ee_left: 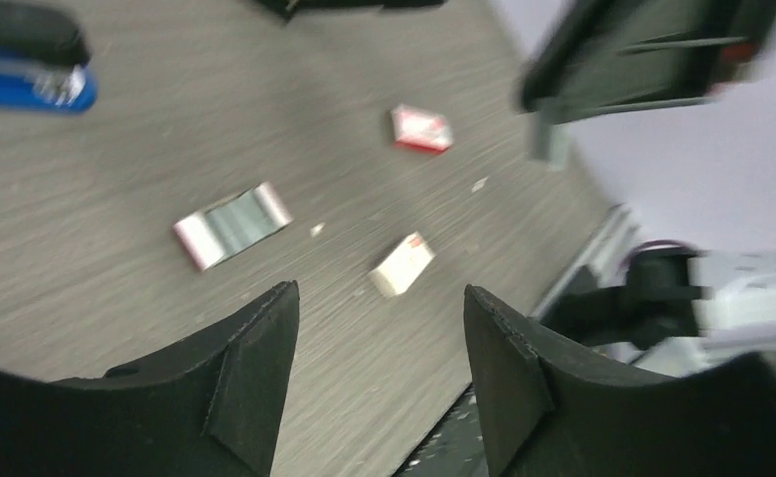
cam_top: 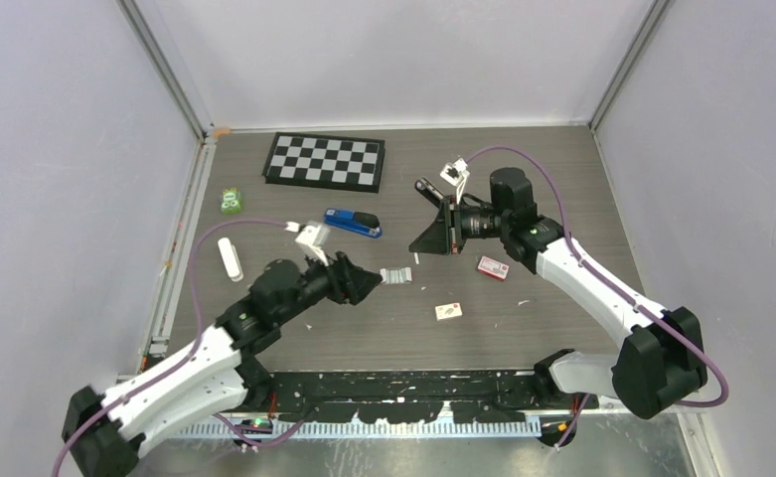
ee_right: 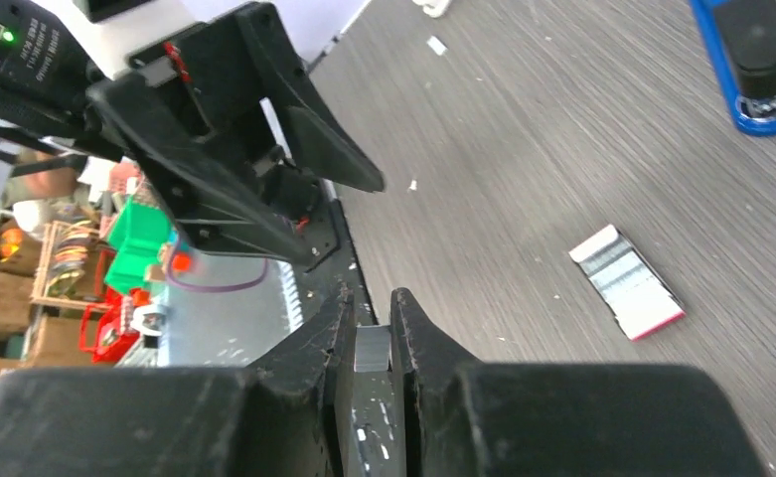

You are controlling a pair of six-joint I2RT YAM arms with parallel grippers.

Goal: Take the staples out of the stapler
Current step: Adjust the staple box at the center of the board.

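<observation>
The blue and black stapler (cam_top: pixel 353 223) lies closed on the table, also seen in the left wrist view (ee_left: pixel 26 65) and the right wrist view (ee_right: pixel 756 60). My right gripper (cam_top: pixel 425 238) hangs to its right, above the table, shut on a short grey strip of staples (ee_right: pixel 373 350); that strip shows as a grey block (ee_left: pixel 550 139) under the right gripper's fingers. My left gripper (cam_top: pixel 369 283) stands open with nothing between its fingers (ee_left: pixel 254 348), just left of a staple box (cam_top: pixel 395 275) full of grey strips (ee_left: pixel 232 225).
A red box (cam_top: pixel 493 268) and a small white box (cam_top: pixel 449 311) lie right of centre. A checkerboard (cam_top: pixel 326 160) sits at the back. A green item (cam_top: pixel 231 201) and a white cylinder (cam_top: pixel 230 258) lie at the left. Small scraps dot the table.
</observation>
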